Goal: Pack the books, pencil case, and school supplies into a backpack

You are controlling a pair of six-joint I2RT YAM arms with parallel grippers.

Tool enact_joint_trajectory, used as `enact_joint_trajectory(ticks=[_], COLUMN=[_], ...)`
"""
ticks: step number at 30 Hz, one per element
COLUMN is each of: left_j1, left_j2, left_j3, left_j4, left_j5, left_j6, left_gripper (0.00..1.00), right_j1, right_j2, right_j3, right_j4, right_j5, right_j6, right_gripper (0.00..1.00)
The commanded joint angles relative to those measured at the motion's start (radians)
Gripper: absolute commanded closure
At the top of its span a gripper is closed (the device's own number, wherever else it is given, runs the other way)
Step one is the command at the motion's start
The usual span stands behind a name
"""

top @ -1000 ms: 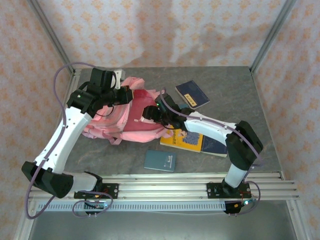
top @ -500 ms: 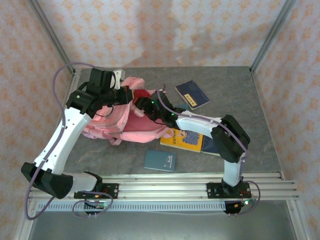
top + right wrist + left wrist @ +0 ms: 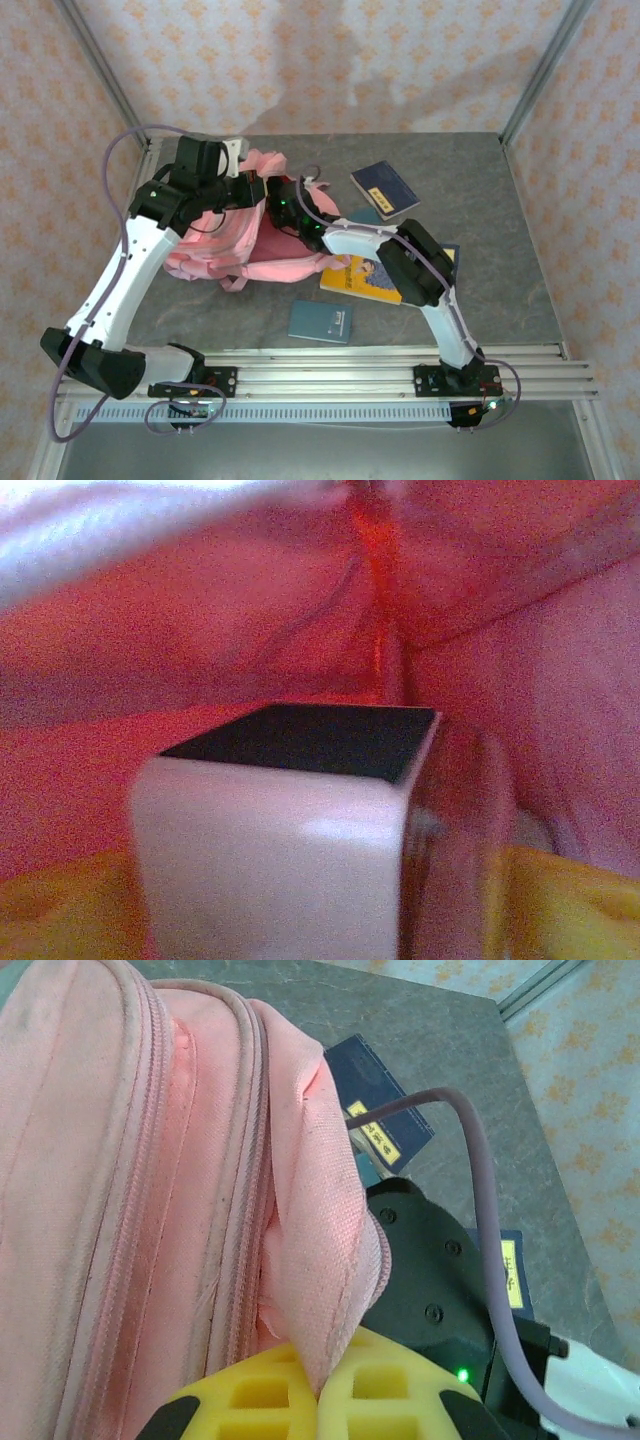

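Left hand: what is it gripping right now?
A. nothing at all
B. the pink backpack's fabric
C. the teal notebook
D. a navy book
B: the left hand is closed on a fold of the backpack, with the pink cloth running down into the pinch.
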Motion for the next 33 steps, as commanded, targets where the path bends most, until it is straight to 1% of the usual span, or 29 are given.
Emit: enact_joint_trajectory(ticks=[1, 5, 10, 13, 16, 18, 20, 23, 25, 27, 31, 33], left_j1=[0.005, 0.007, 0.013, 0.017, 0.019, 0.022, 0.023, 0.028, 0.03, 0.032, 0.033, 0.031], left_j2=[0.005, 0.009, 0.006, 0.002, -0.004, -0.013, -0.02, -0.024, -0.019, -0.007, 0.036, 0.071], left_j3=[0.062, 0.071, 0.068, 0.064, 0.053, 0.037, 0.016, -0.013, -0.03, -0.043, -0.062, -0.072], left_j4=[0.119, 0.113, 0.111, 0.105, 0.097, 0.095, 0.098, 0.102, 0.109, 0.119, 0.162, 0.194], left_j5=[0.063, 0.059, 0.054, 0.044, 0.013, -0.022, -0.052, -0.099, -0.107, -0.104, -0.053, -0.012], left_j6=[-0.015, -0.009, -0.007, -0.005, -0.004, -0.007, -0.011, -0.023, -0.033, -0.047, -0.08, -0.107], left_gripper=[1.0, 1.0, 1.0, 1.0, 1.0, 1.0, 1.0, 1.0, 1.0, 1.0, 1.0, 1.0], right_j1=[0.037, 0.035, 0.018, 0.006, 0.0, 0.001, 0.004, 0.001, -0.012, -0.031, -0.09, -0.143], right_j2=[-0.004, -0.021, -0.065, -0.108, -0.18, -0.243, -0.312, -0.421, -0.486, -0.538, -0.591, -0.608], right_j3=[0.085, 0.054, -0.028, -0.079, -0.119, -0.141, -0.173, -0.272, -0.332, -0.354, -0.343, -0.354], right_j4=[0.027, 0.038, 0.067, 0.058, 0.012, -0.05, -0.116, -0.114, -0.105, -0.175, -0.386, -0.473], right_j5=[0.01, 0.009, 0.019, 0.024, 0.014, 0.014, 0.052, 0.109, 0.099, 0.085, 0.027, -0.01], right_j6=[-0.049, -0.068, -0.085, -0.142, -0.278, -0.407, -0.508, -0.617, -0.668, -0.707, -0.765, -0.789], right_gripper=[0.01, 0.01, 0.01, 0.0, 0.01, 0.01, 0.01, 0.01, 0.0, 0.02, 0.11, 0.16])
